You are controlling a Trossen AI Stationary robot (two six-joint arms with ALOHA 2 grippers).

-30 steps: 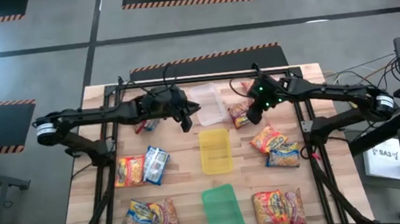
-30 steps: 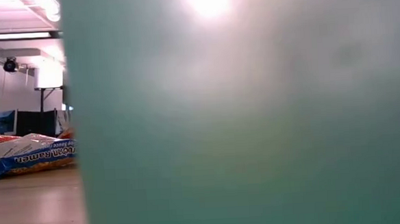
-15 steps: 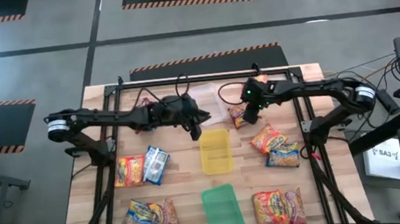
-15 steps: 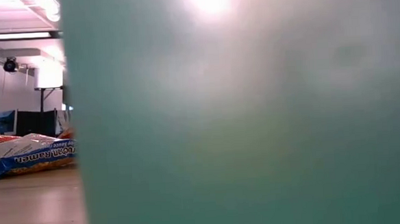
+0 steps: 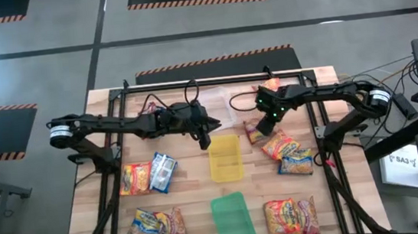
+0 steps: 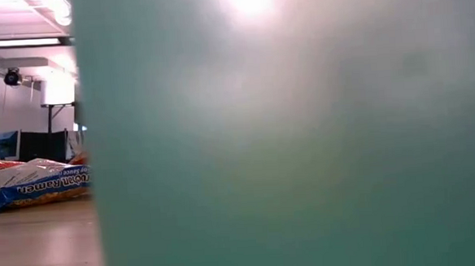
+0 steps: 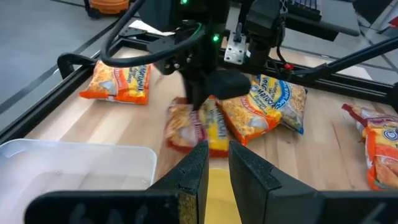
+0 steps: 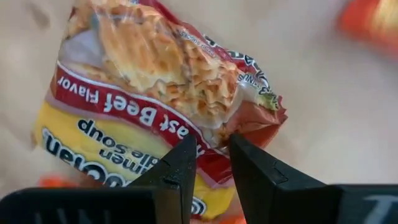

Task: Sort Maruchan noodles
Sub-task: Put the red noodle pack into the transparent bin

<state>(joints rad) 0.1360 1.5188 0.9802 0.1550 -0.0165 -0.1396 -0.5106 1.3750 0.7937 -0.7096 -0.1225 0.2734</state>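
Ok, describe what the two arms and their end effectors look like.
Both arms are dark, slim and jointed, each with a pale silver ring at its base end. The left end effector has two flat black fingers. The right end effector has the same fingers, green lights glowing on its wrist and loose black cables.

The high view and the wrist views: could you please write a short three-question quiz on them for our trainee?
1. True or false: the green rectangular plastic tray holds a noodle packet.
2. Pick one. The right gripper is closed on: A) a red crinkly plastic roast-beef noodle packet; B) a blue-and-yellow packet; C) a tray's rim.
3. In a word: what colour is the tray lying between the clear rectangular plastic tray and the green one?

Key: 1 false, it is empty. 2 A. 3 yellow, the yellow rectangular plastic tray.
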